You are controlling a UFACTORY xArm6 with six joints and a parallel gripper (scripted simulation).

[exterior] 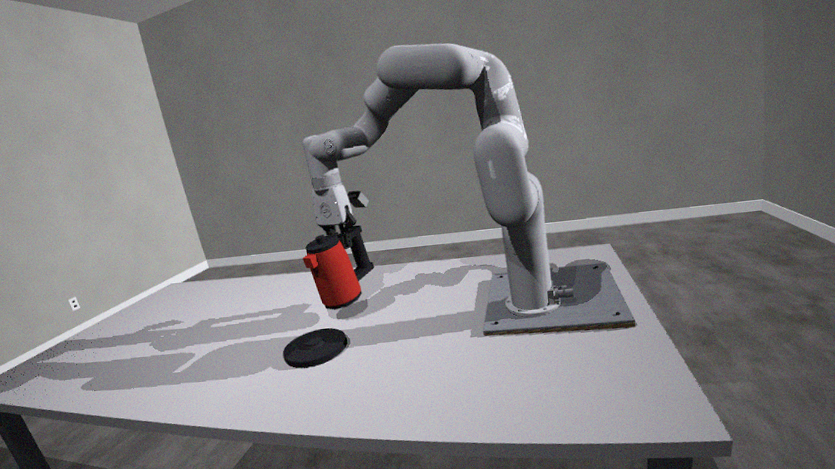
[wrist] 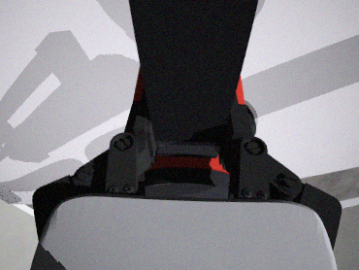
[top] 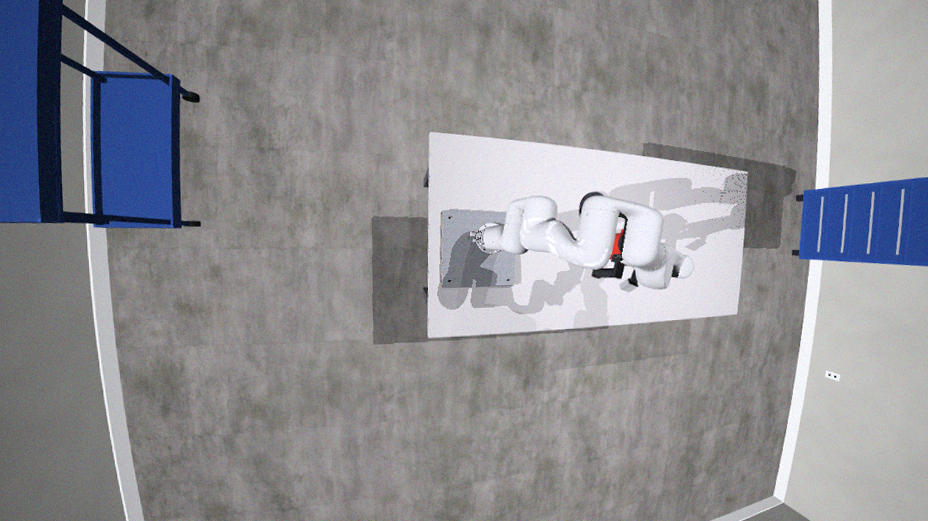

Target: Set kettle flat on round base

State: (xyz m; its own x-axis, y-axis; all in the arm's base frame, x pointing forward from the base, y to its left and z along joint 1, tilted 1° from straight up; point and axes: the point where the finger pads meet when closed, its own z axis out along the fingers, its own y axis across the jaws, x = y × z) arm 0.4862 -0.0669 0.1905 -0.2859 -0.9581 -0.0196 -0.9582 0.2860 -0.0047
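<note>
The red kettle (exterior: pixel 333 272) with a black lid hangs in the air above the table, tilted a little, its spout toward the left. My gripper (exterior: pixel 357 247) is shut on the black upright bar of its handle (wrist: pixel 190 65), which fills the wrist view; red body shows at both sides of the bar (wrist: pixel 241 91). The round black base (exterior: pixel 315 347) lies flat on the table, nearer the camera and lower than the kettle, apart from it. In the overhead view the arm hides most of the kettle (top: pixel 616 243) and all but an edge of the base (top: pixel 587 196).
The arm's grey mounting plate (exterior: pixel 556 301) sits on the table to the right of the base. Blue cabinets (top: pixel 877 220) and a blue cart (top: pixel 135 149) stand on the floor away from the table.
</note>
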